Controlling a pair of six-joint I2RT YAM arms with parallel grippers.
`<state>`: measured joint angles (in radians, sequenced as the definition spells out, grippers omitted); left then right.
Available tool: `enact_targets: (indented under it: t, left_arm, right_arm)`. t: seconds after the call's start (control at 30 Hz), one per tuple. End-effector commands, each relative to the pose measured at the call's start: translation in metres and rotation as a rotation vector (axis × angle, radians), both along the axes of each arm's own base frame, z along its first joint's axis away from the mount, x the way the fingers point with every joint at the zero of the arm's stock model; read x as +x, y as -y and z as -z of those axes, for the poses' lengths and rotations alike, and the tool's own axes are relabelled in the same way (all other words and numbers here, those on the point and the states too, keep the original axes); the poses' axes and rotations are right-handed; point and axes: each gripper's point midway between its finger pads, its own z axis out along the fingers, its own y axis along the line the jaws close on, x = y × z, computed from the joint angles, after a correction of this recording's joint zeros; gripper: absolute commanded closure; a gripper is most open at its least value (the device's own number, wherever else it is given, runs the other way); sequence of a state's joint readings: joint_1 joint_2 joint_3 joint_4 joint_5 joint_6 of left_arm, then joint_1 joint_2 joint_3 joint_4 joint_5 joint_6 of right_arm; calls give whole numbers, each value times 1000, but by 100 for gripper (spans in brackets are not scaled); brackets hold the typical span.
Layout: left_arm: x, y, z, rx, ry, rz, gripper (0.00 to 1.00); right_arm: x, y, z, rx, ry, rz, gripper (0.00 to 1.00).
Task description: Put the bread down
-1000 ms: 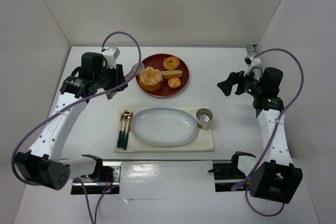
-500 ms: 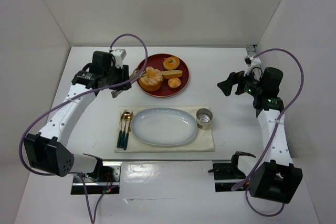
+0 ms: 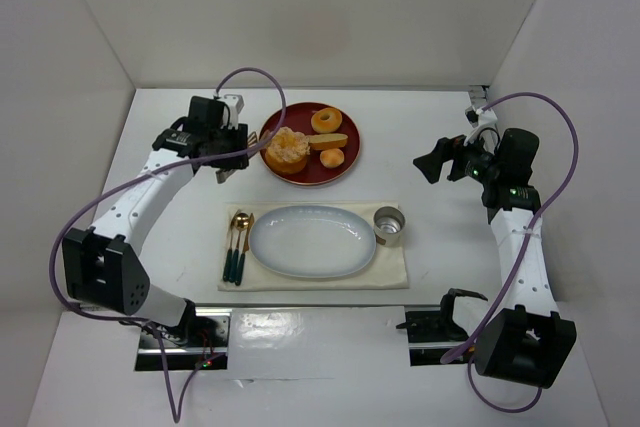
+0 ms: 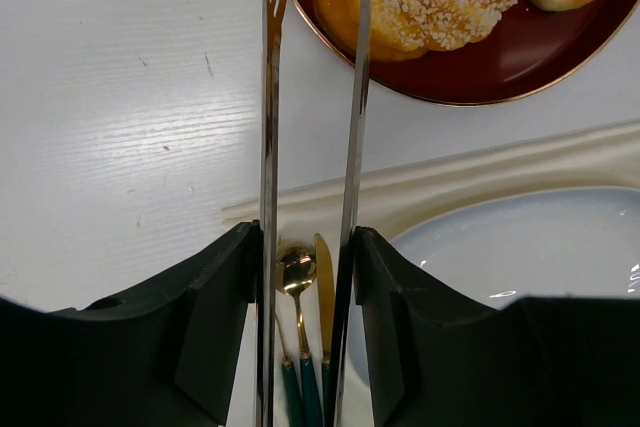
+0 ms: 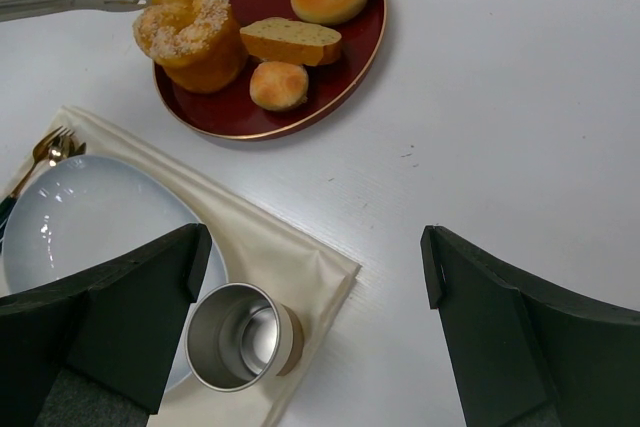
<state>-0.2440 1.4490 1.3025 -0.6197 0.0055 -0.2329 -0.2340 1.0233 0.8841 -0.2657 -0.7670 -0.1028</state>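
Toward the far edge of the worktop, left gripper (image 3: 226,151), jaws clenched on the tongs (image 4: 352,97), has swung in so the tips now reach the bread (image 3: 287,150), not yet gripped on the red plate (image 3: 345,173); right gripper (image 3: 436,161) idles, jaws released.

Plain white table (image 3: 420,117) boxed in by white walls (image 3: 300,7) on three sides, soft even light, few faint scuffs.
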Motion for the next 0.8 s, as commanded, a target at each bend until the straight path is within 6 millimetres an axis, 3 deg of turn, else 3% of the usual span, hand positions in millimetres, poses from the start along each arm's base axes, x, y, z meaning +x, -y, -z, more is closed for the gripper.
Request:
enact_targets:
  t: [0.0,0.27,0.77]
  left_arm:
    - [15,2,-10,10,65,10,43]
    - [17,5,-10,-3,63,23,42]
    - [21,13,-41,-53,128,31,41]
  right_arm:
    - [0,1,-23,-19,74,-5,0]
    - [0,1,-23,-19,74,-5,0]
    - [0,1,-23,-19,74,-5,0]
